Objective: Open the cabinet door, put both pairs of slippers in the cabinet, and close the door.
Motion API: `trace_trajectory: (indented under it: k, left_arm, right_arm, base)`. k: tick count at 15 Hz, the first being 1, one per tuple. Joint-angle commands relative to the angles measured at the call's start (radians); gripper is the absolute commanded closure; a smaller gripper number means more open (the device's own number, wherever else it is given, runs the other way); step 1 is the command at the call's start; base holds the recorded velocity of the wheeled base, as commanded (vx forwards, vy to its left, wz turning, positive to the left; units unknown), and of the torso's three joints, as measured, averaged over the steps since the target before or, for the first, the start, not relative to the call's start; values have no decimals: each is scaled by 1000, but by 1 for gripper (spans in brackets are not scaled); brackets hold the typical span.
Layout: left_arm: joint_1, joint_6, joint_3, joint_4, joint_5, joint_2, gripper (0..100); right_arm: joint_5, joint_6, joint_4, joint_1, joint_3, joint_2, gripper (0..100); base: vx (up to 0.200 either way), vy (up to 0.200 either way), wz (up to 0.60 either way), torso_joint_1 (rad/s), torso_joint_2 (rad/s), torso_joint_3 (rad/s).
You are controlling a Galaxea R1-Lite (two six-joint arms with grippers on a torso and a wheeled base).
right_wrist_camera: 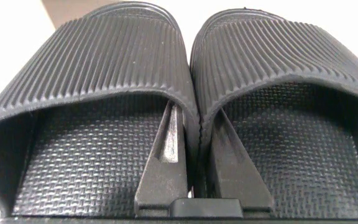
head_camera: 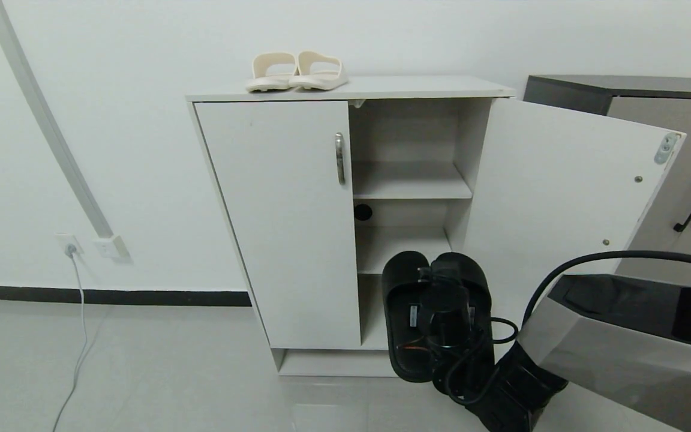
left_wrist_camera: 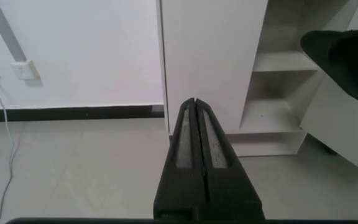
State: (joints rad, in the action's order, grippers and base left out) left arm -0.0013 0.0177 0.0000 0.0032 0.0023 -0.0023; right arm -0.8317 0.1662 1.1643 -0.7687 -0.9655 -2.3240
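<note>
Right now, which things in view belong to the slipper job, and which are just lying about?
Job: black slippers, clamped by the right gripper; white cabinet, its open door; cream slippers on its top.
Bystanders: grey cabinet; wall socket with cable.

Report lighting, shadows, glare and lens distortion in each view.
Head view: even, soft light; the sides of the cabinet lean inward toward the floor, a wide-lens effect; faint shadow under the beige slippers. Left wrist view: flat light, no glare on the shut left pincer. Right wrist view: pale sheen on the ribbed straps of the black slippers, shade beneath them around the right pincer.
</note>
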Motion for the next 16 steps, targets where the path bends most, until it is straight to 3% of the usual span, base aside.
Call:
trace_trajectory:
  k: [1, 8, 16]
  left_arm:
    - [0, -1, 0, 0, 1, 2, 100]
    - [0, 1, 0, 0, 1, 2, 100]
    - [0, 1, 0, 0, -1, 4, 100]
  right_arm:
    - [0, -1, 6, 0, -10, -23, 100]
    - [69, -4, 31, -1, -10, -49, 100]
    - [132, 53, -152, 6, -137, -113, 100]
  base:
    - [0, 0, 0, 0, 0, 0]
    - [0, 0, 0, 0, 0, 0]
    - [0, 0, 0, 0, 0, 0]
